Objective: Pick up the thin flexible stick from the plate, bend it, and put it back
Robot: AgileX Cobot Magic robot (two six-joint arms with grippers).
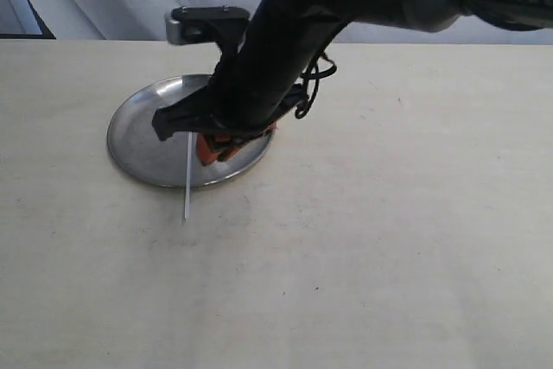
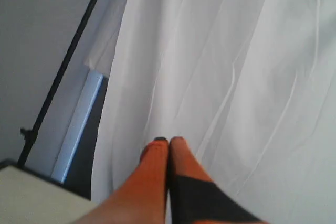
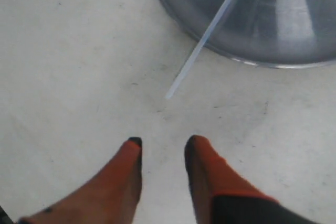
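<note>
The thin flexible stick (image 1: 187, 177) lies straight across the front rim of the plate (image 1: 138, 140), its near end resting on the table. In the right wrist view the stick (image 3: 207, 38) runs from the plate (image 3: 294, 40) out over the rim, ending just ahead of my right gripper (image 3: 164, 142). That gripper is open with nothing between its orange fingers. From outside, the right gripper (image 1: 212, 151) hangs well above the table, in front of the plate's right part, just right of the stick, mostly hidden by its own arm. My left gripper (image 2: 169, 140) is shut on nothing and points at a white curtain.
The pale wooden table (image 1: 389, 239) stretches wide to the right and front of the plate. The black right arm (image 1: 285, 49) reaches in from the upper right across the plate. A white curtain (image 2: 236, 66) hangs behind the table.
</note>
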